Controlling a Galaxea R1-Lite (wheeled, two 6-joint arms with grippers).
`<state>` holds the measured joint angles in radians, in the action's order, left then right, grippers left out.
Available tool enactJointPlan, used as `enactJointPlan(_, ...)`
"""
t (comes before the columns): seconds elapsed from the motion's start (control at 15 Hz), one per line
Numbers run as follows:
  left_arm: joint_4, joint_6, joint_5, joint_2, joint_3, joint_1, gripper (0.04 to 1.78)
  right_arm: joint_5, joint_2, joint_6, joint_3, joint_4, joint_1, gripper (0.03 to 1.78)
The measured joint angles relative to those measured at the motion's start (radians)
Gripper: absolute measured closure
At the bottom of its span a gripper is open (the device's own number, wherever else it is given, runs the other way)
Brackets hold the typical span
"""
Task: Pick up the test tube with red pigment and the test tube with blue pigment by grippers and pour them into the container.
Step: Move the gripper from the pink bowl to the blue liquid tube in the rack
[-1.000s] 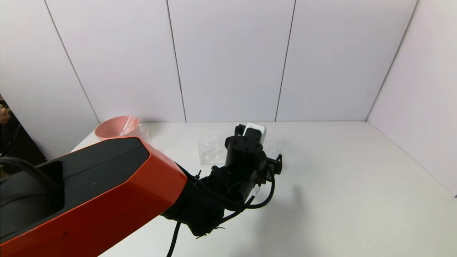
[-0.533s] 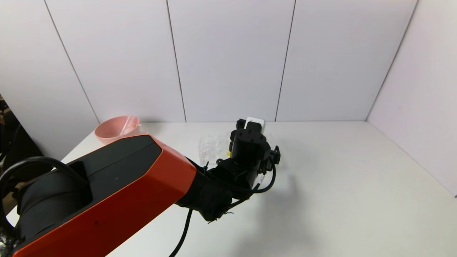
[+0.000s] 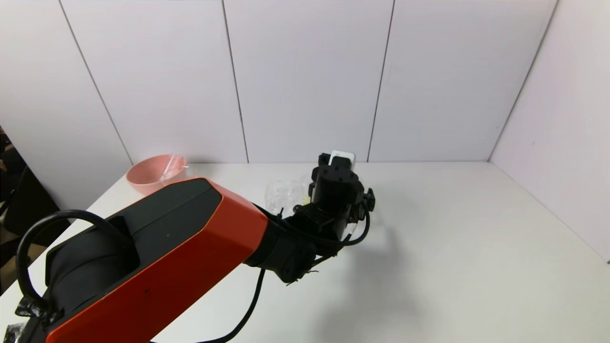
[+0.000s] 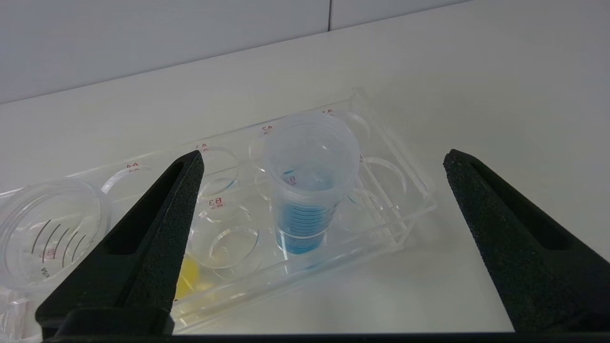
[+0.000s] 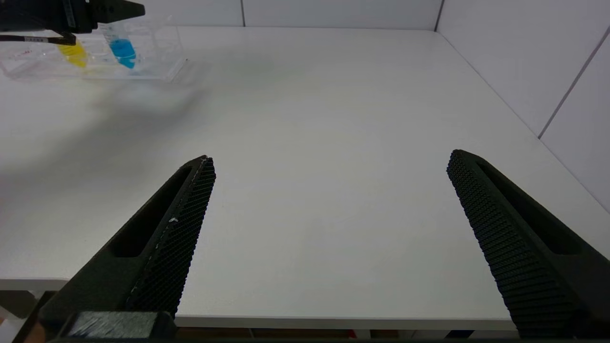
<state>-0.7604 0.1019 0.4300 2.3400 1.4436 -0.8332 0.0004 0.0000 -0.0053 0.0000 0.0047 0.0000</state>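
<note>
The white worktop (image 3: 452,247) carries a clear tube rack (image 4: 381,209) toward twelve o'clock. The left gripper (image 4: 319,162) hovers over it, jaws wide and empty. The right gripper (image 5: 329,166) waits at the near edge, jaws wide. The test tube with blue pigment (image 4: 310,181) stands upright in the rack; a yellow-tipped tube (image 4: 188,276) sits at its nine o'clock.

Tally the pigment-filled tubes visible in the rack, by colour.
Blue-tipped tube, ahead of the open left pincer: 1
Yellow-tipped tube: 1
Red-tipped: 0 in view
Total: 2
</note>
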Motion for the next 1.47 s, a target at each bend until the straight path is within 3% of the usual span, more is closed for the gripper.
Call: enactJointPlan(1.47,0.023,-0.02,-0.006,0.036,0.051,0.014,0.06,0.0,0.0,0.0,0.0,0.0,0.0,0.04)
